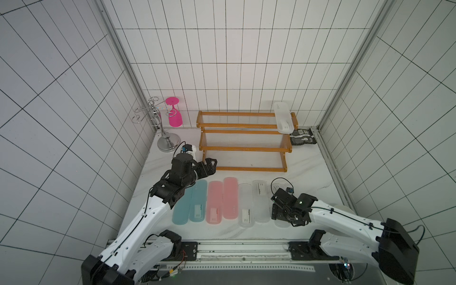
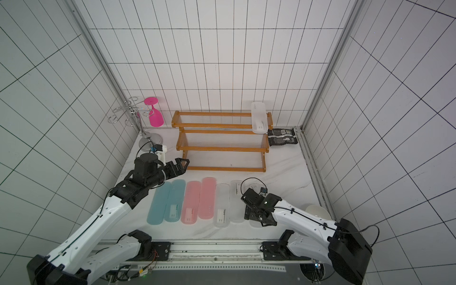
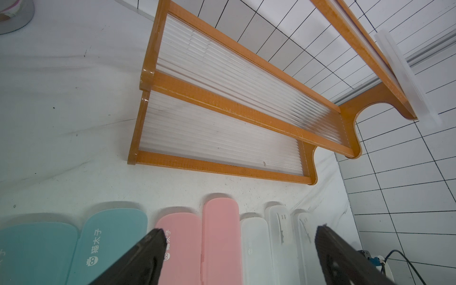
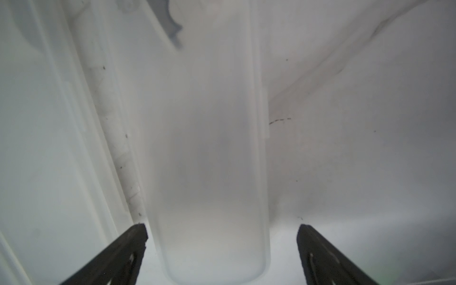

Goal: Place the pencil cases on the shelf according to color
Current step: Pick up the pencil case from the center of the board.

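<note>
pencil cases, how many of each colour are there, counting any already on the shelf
teal cases: 2
pink cases: 2
clear-white cases: 4 (3 on the table, 1 on the shelf)
total: 8

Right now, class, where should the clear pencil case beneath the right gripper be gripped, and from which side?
Probably across its narrow width, from above. The clear case lies flat on the table, too long to span lengthwise, and the open right gripper straddles its two long edges.
</note>
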Controlling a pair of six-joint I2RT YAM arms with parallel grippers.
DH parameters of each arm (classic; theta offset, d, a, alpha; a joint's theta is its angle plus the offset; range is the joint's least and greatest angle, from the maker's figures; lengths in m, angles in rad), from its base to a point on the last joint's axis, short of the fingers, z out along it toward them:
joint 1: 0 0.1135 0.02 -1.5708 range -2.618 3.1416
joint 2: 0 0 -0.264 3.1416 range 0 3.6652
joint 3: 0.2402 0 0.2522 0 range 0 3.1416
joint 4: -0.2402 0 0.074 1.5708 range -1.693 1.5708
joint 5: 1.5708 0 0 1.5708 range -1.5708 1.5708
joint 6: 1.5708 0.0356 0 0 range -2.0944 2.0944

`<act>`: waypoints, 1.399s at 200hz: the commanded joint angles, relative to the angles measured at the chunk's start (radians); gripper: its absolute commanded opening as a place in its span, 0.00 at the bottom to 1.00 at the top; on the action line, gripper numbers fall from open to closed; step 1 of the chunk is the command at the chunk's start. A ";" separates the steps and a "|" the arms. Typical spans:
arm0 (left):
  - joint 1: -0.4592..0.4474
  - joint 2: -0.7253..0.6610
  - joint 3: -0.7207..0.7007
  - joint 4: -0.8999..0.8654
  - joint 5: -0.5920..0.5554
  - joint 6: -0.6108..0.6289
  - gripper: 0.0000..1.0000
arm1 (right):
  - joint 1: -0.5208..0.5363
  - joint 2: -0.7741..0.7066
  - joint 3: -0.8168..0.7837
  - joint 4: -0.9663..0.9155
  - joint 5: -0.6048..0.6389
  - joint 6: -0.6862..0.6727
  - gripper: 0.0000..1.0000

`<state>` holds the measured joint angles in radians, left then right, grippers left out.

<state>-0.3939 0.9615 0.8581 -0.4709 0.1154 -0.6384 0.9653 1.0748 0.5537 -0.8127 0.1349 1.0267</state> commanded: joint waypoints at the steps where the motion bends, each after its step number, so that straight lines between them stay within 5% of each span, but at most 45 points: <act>1: -0.005 0.009 0.004 0.006 0.025 0.003 0.98 | 0.039 -0.018 -0.037 -0.026 -0.006 0.037 0.99; 127: -0.006 -0.012 0.021 -0.017 -0.006 -0.015 0.98 | 0.122 0.106 -0.080 0.075 0.040 0.107 0.97; 196: -0.006 -0.013 0.036 -0.033 -0.008 -0.012 0.98 | 0.127 0.079 -0.050 0.033 0.092 0.108 0.75; 244: -0.006 -0.068 0.058 -0.090 -0.045 0.014 0.98 | 0.142 -0.095 -0.017 -0.088 0.129 0.099 0.60; 280: -0.006 -0.083 0.059 -0.097 -0.064 0.018 0.98 | 0.152 -0.208 0.064 -0.217 0.141 0.069 0.60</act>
<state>-0.3977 0.8913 0.8864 -0.5488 0.0834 -0.6411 1.1019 0.9199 0.5266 -0.8978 0.2279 1.1179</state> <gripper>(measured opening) 0.984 0.784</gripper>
